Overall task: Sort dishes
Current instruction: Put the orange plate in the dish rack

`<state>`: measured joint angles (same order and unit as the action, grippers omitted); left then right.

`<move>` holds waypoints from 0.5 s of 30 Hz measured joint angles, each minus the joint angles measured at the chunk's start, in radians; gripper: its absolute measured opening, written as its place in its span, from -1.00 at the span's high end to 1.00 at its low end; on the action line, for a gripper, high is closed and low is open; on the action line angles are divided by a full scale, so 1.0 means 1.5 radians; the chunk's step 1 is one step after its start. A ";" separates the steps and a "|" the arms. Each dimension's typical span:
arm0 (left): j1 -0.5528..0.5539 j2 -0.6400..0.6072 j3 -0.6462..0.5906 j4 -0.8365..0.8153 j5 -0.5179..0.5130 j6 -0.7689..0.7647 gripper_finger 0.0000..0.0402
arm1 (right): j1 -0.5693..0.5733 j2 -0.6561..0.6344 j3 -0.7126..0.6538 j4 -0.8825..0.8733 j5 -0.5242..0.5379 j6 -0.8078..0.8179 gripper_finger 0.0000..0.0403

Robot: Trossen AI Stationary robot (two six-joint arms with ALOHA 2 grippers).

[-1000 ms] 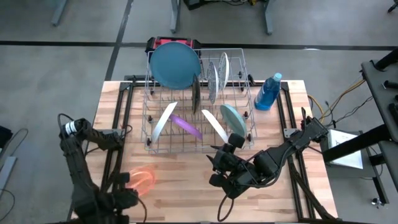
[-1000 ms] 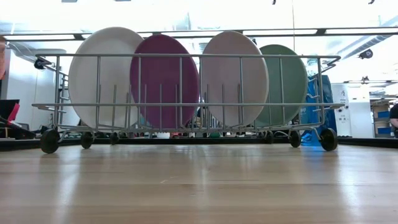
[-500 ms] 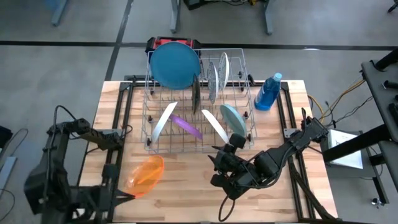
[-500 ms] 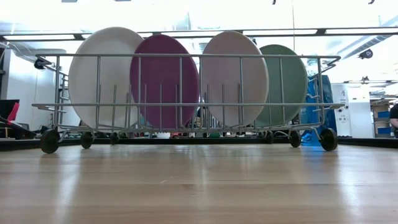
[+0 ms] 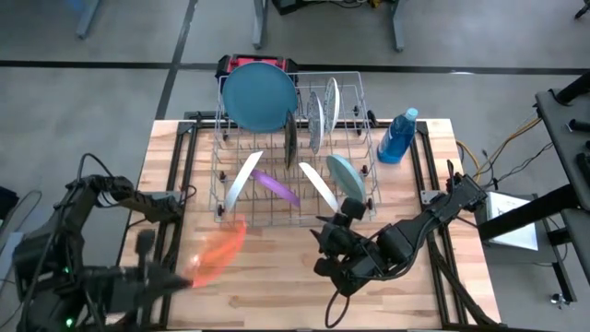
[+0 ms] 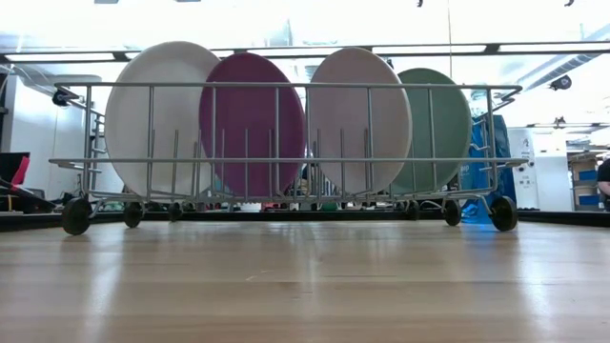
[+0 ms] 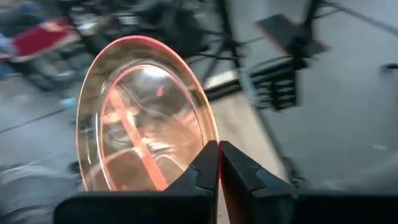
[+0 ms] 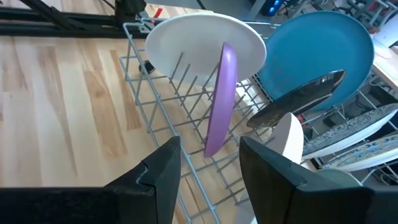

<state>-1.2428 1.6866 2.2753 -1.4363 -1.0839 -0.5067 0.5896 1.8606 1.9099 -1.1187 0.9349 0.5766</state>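
No readable text, labels, brands or numbers in any view. The blue bottle (image 5: 397, 136), upper right of the high view, has no legible label. The plates in the wire rack (image 5: 290, 152) carry only pattern, no writing.
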 joint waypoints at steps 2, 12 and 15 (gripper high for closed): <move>0.006 -0.001 0.019 -0.071 -0.040 -0.039 1.00 | 0.000 0.000 0.000 -0.006 0.000 0.000 0.23; 0.125 -0.023 0.007 -0.087 -0.194 0.117 1.00 | -0.009 -0.030 0.000 -0.053 0.027 -0.014 0.28; 0.198 -0.024 -0.014 -0.090 -0.219 0.190 1.00 | -0.022 -0.066 -0.001 -0.051 0.034 -0.037 0.28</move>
<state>-0.9457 1.6505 2.2541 -1.5712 -1.4124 -0.2214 0.5559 1.7622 1.9091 -1.1952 0.9861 0.5211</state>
